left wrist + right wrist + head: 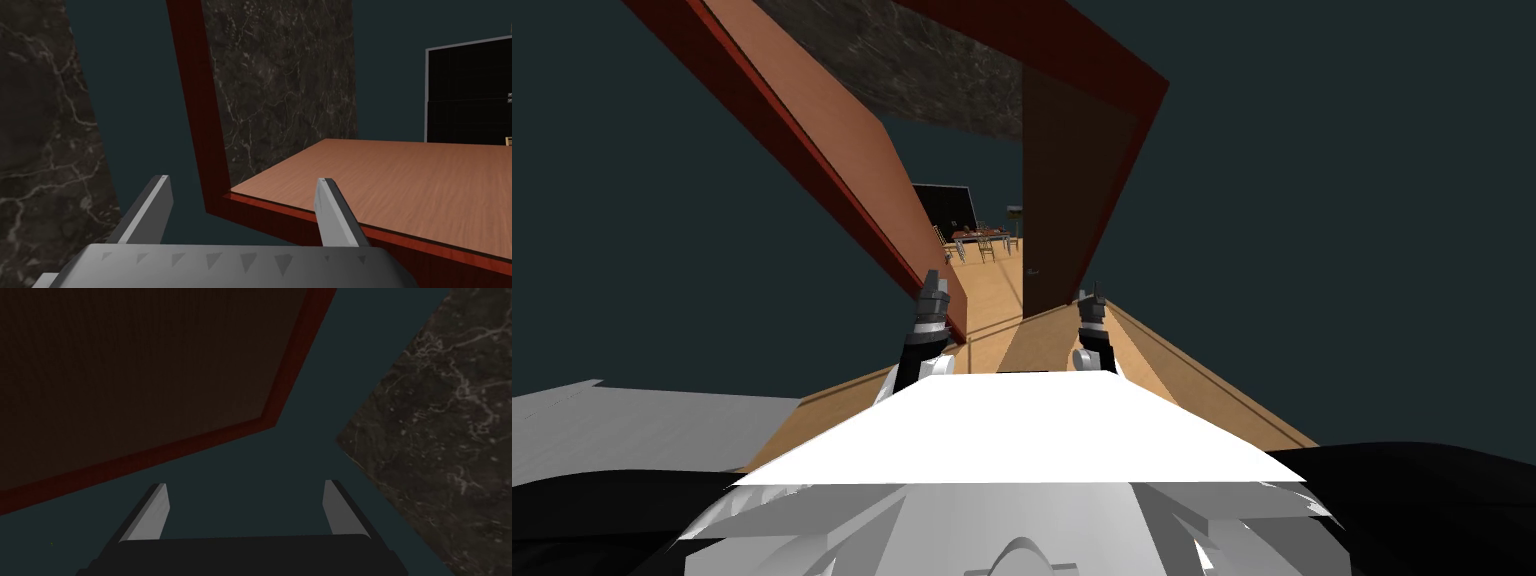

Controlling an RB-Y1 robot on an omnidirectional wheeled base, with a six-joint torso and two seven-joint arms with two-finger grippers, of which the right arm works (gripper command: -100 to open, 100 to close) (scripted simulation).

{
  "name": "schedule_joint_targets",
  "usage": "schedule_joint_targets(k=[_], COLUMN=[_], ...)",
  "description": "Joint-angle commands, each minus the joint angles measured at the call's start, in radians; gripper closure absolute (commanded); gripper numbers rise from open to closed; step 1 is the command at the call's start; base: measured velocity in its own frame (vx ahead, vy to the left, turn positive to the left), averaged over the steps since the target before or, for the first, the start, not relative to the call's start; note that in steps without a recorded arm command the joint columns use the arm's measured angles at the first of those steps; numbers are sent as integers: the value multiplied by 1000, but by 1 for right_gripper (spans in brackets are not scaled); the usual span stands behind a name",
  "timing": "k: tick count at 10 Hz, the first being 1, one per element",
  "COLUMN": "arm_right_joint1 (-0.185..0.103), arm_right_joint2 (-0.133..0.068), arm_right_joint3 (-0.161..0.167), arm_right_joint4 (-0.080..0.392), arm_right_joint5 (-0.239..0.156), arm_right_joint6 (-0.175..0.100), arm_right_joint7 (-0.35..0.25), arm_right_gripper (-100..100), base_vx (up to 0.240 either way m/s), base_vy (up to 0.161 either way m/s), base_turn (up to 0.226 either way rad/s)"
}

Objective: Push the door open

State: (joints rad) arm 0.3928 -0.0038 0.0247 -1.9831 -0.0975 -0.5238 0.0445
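**Door at near left, fingers empty**

The door (857, 170), a large stiff wood-grain panel, stands at the near left. It is probably heavy, so push its flat face. The left gripper (934, 280) is beside its edge and the right gripper (1090, 297) is apart, both with fingers released.

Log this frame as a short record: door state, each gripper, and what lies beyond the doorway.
door: light brown leaf with red edge, swung open on my left
left gripper: fingers open, by the door's red edge; contact cannot be told
right gripper: fingers open, holding nothing, near a dark brown panel
beyond doorway: wooden floor, table with chairs, black cabinet
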Motion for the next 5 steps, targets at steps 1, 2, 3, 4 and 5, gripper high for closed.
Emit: schedule_joint_targets(k=[1, 2, 3, 4, 5], arm_right_joint1=[-13, -24, -34, -45, -56], arm_right_joint2=[-11, -15, -18, -21, -24], arm_right_joint3=[1, 3, 6, 9, 12], arm_right_joint4=[45, 73, 101, 129, 160], arm_right_joint5=[1, 4, 6, 9, 12], arm_right_joint6=[-12, -17, -22, -28, -33], arm_right_joint7=[-5, -5, -5, -5, -6], arm_right_gripper=[-100, -100, -100, -100, -100], base_vx=[98, 93, 105, 102, 107], base_vy=[-40, -36, -40, -32, -34], base_turn=[44, 48, 37, 49, 48])
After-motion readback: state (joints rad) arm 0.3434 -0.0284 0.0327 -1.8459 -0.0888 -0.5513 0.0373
